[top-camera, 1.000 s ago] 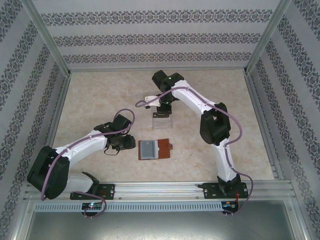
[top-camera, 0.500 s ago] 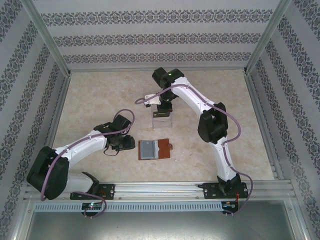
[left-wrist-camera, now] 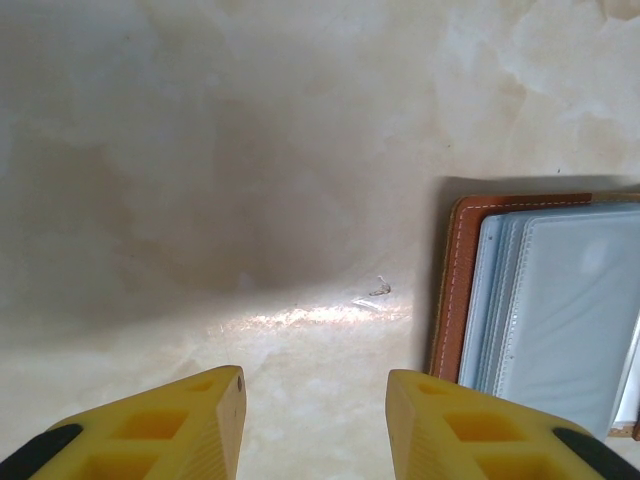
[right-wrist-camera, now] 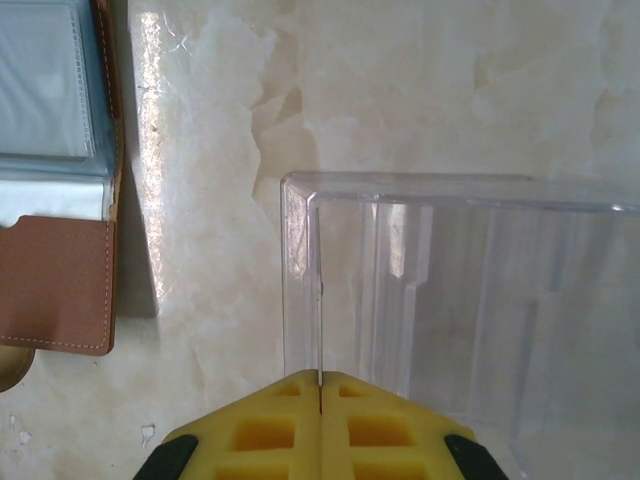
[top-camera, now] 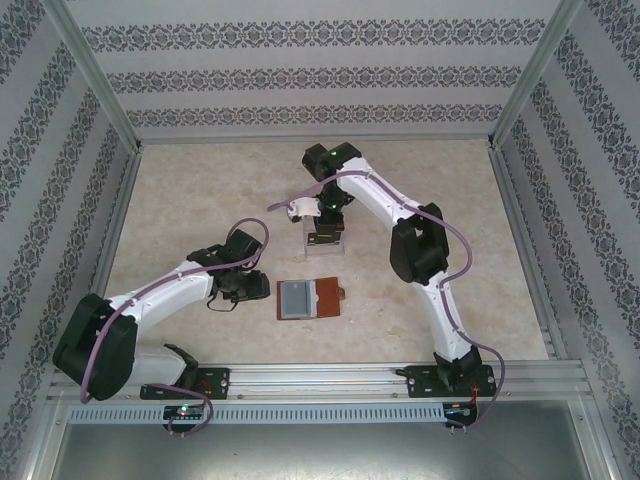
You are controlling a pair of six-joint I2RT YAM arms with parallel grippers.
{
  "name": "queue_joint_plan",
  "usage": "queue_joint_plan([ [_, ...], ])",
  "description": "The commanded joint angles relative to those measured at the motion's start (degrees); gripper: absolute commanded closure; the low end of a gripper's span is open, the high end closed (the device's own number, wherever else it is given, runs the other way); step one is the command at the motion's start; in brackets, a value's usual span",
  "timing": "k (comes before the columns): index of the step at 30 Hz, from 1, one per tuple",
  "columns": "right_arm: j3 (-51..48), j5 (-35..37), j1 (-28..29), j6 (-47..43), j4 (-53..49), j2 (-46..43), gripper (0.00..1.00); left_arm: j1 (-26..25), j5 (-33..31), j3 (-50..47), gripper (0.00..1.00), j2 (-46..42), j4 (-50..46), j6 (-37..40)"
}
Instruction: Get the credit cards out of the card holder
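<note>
Card holder open flat, mid-table, sleeves up. Left gripper beside it, jaws apart, empty. Right gripper pressed closed at clear tray. Cards likely thin, stiff, slick: pinch an exposed short edge

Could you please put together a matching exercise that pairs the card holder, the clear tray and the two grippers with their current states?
Things:
1. card holder
2. clear tray
3. left gripper
4. right gripper

States:
A. shut, at the tray's wall
B. open, above the bare table beside the holder
C. lying unfolded, bluish-grey lining up
D. see-through

Pairs: 1-C, 2-D, 3-B, 4-A
</note>
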Motion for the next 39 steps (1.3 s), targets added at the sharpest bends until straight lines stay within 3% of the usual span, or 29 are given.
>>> queue_joint_plan([
  [1, 1.7, -2.1, 0.9, -0.4, -1.4, 1.4, 1.0, 0.7, -0.7, 0.4, 0.58, -1.5, -1.9, 0.8],
  [16, 8.6, -3.6, 1.8, 1.0, -4.6, 6.7, 1.0, 0.7, -1.0, 0.1, 0.58, -2.4, -2.4, 0.6],
  [25, 8.6, -1.9, 1.0, 2.4, -3.7, 6.6, 0.8, 0.7, -1.1, 0.1, 0.58, -2.5, -2.4, 0.5],
  [39, 6.6, -0.1, -0.6, 4.3, -1.0, 3.2, 0.78, 0.7, -0.8, 0.7, 0.58, -2.5, -2.6, 0.7],
])
